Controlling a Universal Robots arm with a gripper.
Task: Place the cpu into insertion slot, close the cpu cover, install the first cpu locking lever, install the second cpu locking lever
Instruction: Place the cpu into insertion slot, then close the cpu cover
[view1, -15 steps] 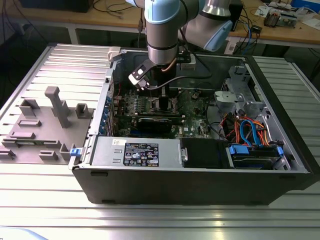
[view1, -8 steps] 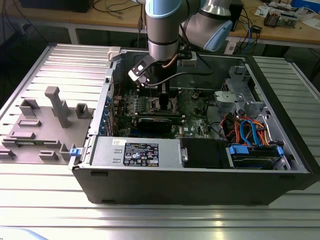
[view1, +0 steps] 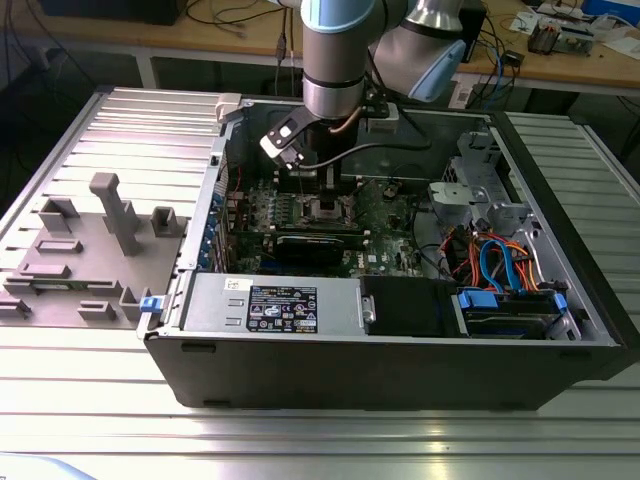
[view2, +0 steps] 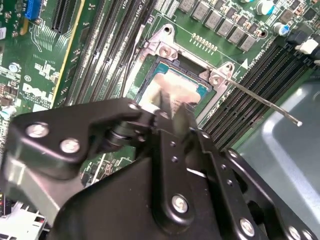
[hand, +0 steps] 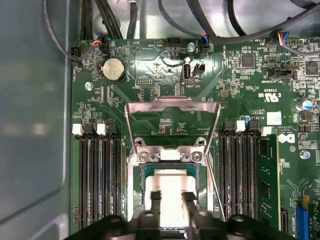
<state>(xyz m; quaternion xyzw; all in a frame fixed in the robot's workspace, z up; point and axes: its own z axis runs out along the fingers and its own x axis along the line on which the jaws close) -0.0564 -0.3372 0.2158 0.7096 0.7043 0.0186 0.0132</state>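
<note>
End effector (hand: 172, 196) hangs over the socket (hand: 134, 175), fingers (hand: 155, 199) a narrow gap apart, gripping nothing visible. The cpu (hand: 172, 179) lies seated just beneath the tips; the cpu cover (hand: 172, 106) stands raised.

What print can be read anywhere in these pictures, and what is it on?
Only "DELL" can be quoted with certainty.
Sticker on the grey box at the front of the case, exterior view: white print, too small to read.
Green board, both wrist views: white lettering and marks beside the parts, too fine to read reliably apart from "DELL" in the second.
Chip, first wrist view: its metal top is washed out by glare, no print legible.
</note>
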